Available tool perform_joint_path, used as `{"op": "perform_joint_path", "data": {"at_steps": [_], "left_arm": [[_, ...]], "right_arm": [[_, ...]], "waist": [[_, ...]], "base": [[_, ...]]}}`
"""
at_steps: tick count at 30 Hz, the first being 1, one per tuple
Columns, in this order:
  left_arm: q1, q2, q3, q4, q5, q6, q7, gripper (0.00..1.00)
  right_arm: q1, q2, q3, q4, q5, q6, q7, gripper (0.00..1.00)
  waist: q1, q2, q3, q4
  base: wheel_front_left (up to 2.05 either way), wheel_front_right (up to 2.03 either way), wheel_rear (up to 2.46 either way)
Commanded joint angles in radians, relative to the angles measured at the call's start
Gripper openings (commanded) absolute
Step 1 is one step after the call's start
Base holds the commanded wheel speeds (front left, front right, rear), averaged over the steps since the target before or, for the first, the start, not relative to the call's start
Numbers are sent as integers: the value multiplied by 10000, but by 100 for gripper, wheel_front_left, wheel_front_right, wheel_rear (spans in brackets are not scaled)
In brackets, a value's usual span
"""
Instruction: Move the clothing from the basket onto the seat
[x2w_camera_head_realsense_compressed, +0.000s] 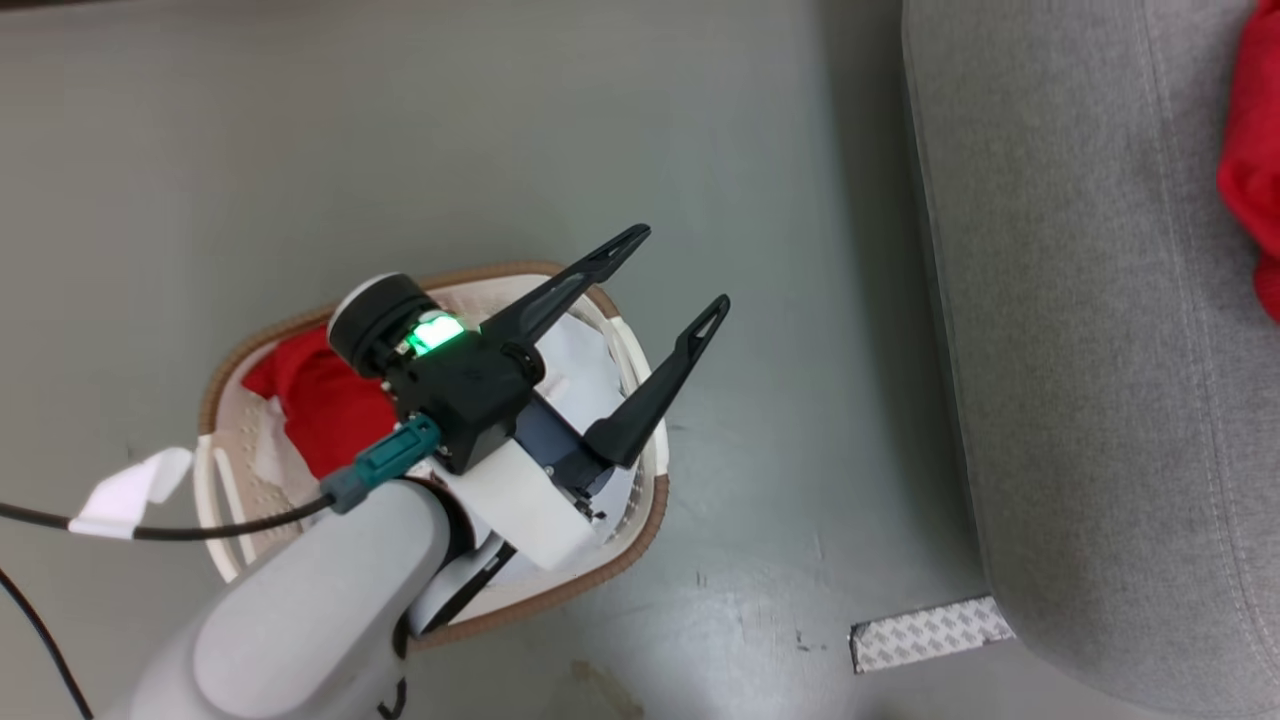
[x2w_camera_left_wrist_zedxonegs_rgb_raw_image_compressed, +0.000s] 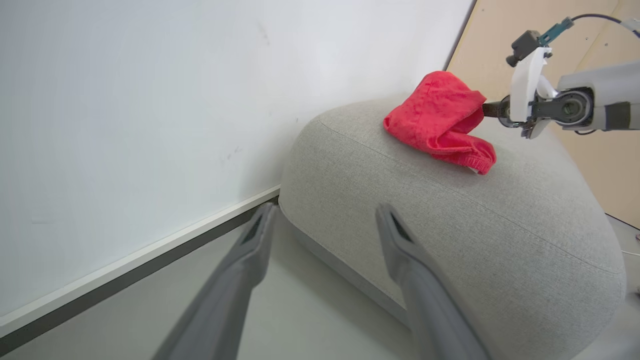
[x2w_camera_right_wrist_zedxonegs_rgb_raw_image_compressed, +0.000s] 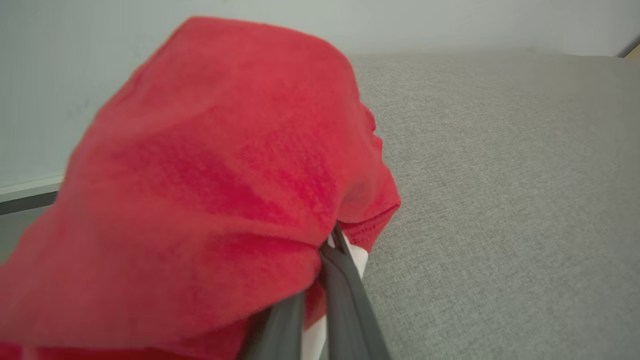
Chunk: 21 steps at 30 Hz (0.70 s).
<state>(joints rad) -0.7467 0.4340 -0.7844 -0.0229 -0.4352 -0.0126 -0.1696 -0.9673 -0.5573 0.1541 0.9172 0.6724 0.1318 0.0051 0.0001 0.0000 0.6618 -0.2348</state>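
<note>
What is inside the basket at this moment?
A red garment lies at one side of the basket, beside white material. The open left gripper and its arm hang over the middle, hiding the rest.

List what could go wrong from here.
The right hand is shut on the red garment lying on the seat; withdrawing before opening could drag it off. The open left hand hangs over the basket, where the second red garment lies beside a white pad; it might pinch the pad instead.
</note>
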Motion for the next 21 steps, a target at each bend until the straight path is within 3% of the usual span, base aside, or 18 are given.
{"op": "perform_joint_path", "data": {"at_steps": [1, 2, 13, 21], "left_arm": [[139, 6, 15, 108, -67, -11, -113, 100], [158, -16, 11, 165, -96, -6, -148, 100], [999, -273, 183, 1075, -614, 162, -705, 100], [2039, -381, 683, 1373, -1111, 441, -915, 100]], "right_arm": [[-39, -172, 169, 124, 69, -22, 148, 55], [-22, -213, 313, 159, 53, -22, 247, 100], [941, -1042, 2421, -79, -141, -22, 1461, 100], [1799, -1926, 2902, -1600, 14, -22, 660, 100]], "waist": [[-1, 0, -236, 81], [-1, 0, -342, 94], [-1, 0, -2510, 66], [-1, 0, -4288, 214]], "base": [[0, 0, 0], [0, 0, 0], [0, 0, 0], [0, 0, 0]]}}
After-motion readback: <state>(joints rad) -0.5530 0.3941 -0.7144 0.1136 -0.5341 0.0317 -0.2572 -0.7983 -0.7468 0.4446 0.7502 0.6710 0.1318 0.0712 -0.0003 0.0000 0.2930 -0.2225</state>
